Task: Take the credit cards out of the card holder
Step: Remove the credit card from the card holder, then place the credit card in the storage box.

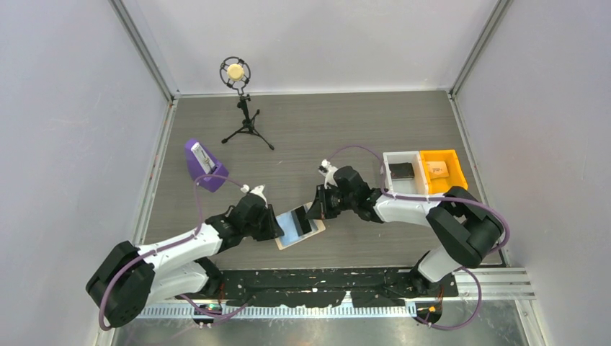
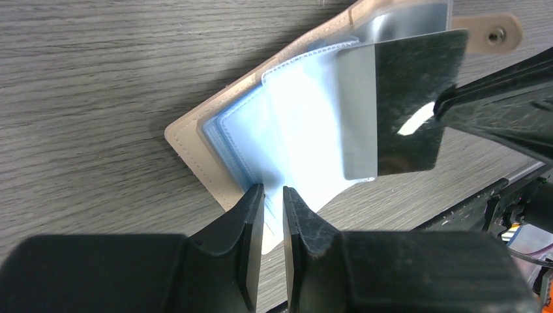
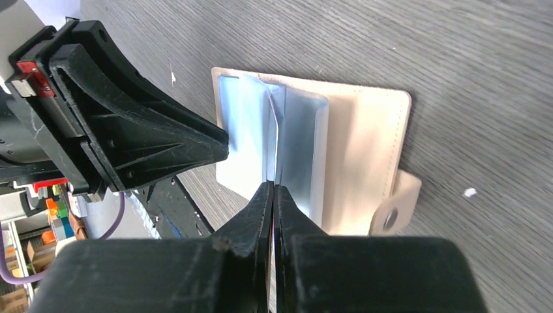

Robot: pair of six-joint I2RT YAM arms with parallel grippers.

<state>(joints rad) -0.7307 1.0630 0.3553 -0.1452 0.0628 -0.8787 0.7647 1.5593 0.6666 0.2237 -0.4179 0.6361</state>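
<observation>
- Card holder [image 2: 195, 140], a pale tan leather-look folding wallet, lies open on the grey wood-grain table [image 2: 98, 65] between both arms.
- Left gripper [image 2: 272, 202] pinches its light blue plastic sleeves [image 2: 300, 130], probably to anchor the wallet.
- Right gripper [image 3: 272, 195], fingers pressed together, nips a dark glossy credit card [image 2: 411, 98] that sits partly out of its sleeve.

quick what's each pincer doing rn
left pincer: closed on a blue sleeve of the wallet
right pincer: closed on a dark card

Blown-out glare inside card holder [image 2: 297, 130]
</observation>
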